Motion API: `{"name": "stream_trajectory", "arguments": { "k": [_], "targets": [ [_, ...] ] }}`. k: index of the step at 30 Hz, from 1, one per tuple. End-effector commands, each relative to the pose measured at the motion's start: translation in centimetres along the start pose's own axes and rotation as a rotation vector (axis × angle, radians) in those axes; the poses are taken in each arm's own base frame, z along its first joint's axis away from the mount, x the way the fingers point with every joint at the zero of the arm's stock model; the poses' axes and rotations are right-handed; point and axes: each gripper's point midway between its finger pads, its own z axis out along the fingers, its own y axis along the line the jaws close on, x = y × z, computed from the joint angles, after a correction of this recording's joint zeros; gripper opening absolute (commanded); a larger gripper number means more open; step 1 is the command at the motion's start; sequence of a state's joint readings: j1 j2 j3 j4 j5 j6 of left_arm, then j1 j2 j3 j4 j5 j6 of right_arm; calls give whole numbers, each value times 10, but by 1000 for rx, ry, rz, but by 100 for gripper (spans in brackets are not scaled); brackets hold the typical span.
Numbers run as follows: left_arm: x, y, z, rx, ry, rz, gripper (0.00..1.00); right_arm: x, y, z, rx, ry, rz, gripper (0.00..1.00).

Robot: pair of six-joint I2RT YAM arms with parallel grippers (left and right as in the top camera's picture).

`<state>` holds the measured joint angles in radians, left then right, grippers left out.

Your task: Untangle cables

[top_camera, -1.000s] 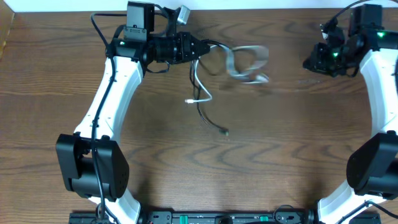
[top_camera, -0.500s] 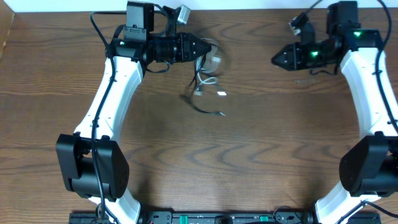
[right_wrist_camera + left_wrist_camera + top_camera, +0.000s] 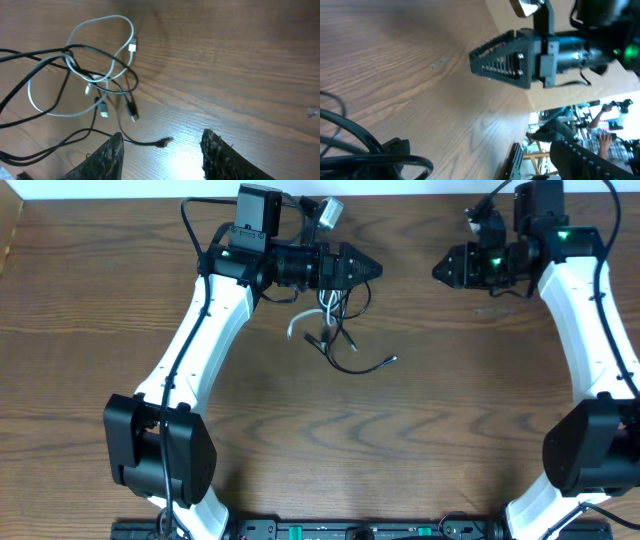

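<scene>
The cables point(image 3: 335, 335), one white and the others black, hang in a loose tangle above the wooden table from my left gripper point(image 3: 370, 268). They are caught on its finger. My left gripper point(image 3: 542, 160) is open, its fingers far apart, with black cable loops point(image 3: 370, 160) near its base. My right gripper point(image 3: 440, 272) faces it from the right, a hand's width away. In the right wrist view the tangle point(image 3: 95, 77) lies beyond my open right gripper point(image 3: 162, 155), and a black plug end point(image 3: 165, 142) hangs above the table just ahead of the fingertips.
The table's far edge point(image 3: 420, 194) runs close behind both grippers. Bare wood point(image 3: 300, 440) stretches toward the front. A small pale speck point(image 3: 312, 112) sits on the table to the right of the tangle.
Both grippers have opened. The cables, stretched out from the left gripper a second ago, still hang from it. The left arm has shifted right and the right gripper has moved left.
</scene>
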<state>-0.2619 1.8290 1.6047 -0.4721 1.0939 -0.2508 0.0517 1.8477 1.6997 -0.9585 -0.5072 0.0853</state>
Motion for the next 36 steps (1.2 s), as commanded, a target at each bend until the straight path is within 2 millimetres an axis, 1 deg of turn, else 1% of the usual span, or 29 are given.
{"name": "stream_trajectory", "arguments": {
  "k": [1, 2, 3, 4, 5, 6, 7, 8, 9, 10, 12, 14, 17, 19, 21, 25, 27, 29, 30, 33, 34, 35, 36],
  "targets": [
    [-9, -6, -7, -32, -36, -9, 94, 5, 22, 10, -38, 24, -21, 47],
    [-15, -4, -9, -43, -58, -59, 94, 10, 40, 15, -88, 40, -68, 47],
    [-18, 1, -10, -66, -75, -92, 94, 12, 53, 17, -129, 46, -100, 47],
    [-27, 16, -14, -144, -131, -175, 94, 15, 74, 20, -197, 50, -156, 50],
    [-30, 21, -16, -171, -152, -205, 95, 16, 89, 22, -243, 48, -196, 53],
    [-33, 29, -18, -209, -180, -255, 95, 17, 101, 23, -277, 46, -224, 58],
    [-36, 34, -20, -234, -209, -303, 95, 19, 115, 25, -312, 42, -268, 69],
    [-38, 36, -21, -242, -225, -333, 95, 20, 123, 28, -323, 41, -288, 74],
    [-44, 36, -22, -241, -257, -392, 95, 22, 138, 32, -342, 35, -325, 83],
    [-48, 35, -23, -229, -274, -422, 95, 23, 148, 34, -353, 30, -340, 86],
    [-54, 32, -23, -204, -302, -470, 95, 24, 160, 39, -352, 22, -333, 89],
    [-60, 29, -24, -182, -326, -525, 95, 23, 167, 41, -354, 17, -320, 90],
    [-68, 26, -27, -146, -363, -603, 95, 22, 174, 44, -347, 8, -292, 90],
    [-72, 27, -30, -127, -383, -667, 95, 19, 172, 48, -302, -5, -266, 89],
    [-74, 28, -33, -118, -395, -718, 95, 17, 168, 54, -242, -20, -252, 86],
    [-75, 31, -38, -116, -402, -738, 95, 14, 162, 68, -133, -53, -254, 70],
    [-74, 30, -37, -108, -396, -747, 95, 12, 157, 76, -105, -56, -252, 65],
    [-74, 30, -37, -108, -396, -749, 95, 12, 155, 83, -102, -54, -251, 56],
    [-74, 30, -37, -108, -396, -749, 95, 11, 153, 88, -102, -52, -251, 48],
    [-73, 28, -36, -100, -386, -749, 95, 7, 150, 99, -97, -63, -251, 34],
    [-73, 26, -36, -94, -378, -749, 95, 5, 148, 99, -95, -68, -244, 32],
    [-73, 26, -36, -93, -378, -748, 95, 4, 145, 99, -92, -68, -233, 26],
    [-73, 26, -36, -93, -377, -748, 95, 2, 138, 99, -68, -72, -205, 20]
  ]
}}
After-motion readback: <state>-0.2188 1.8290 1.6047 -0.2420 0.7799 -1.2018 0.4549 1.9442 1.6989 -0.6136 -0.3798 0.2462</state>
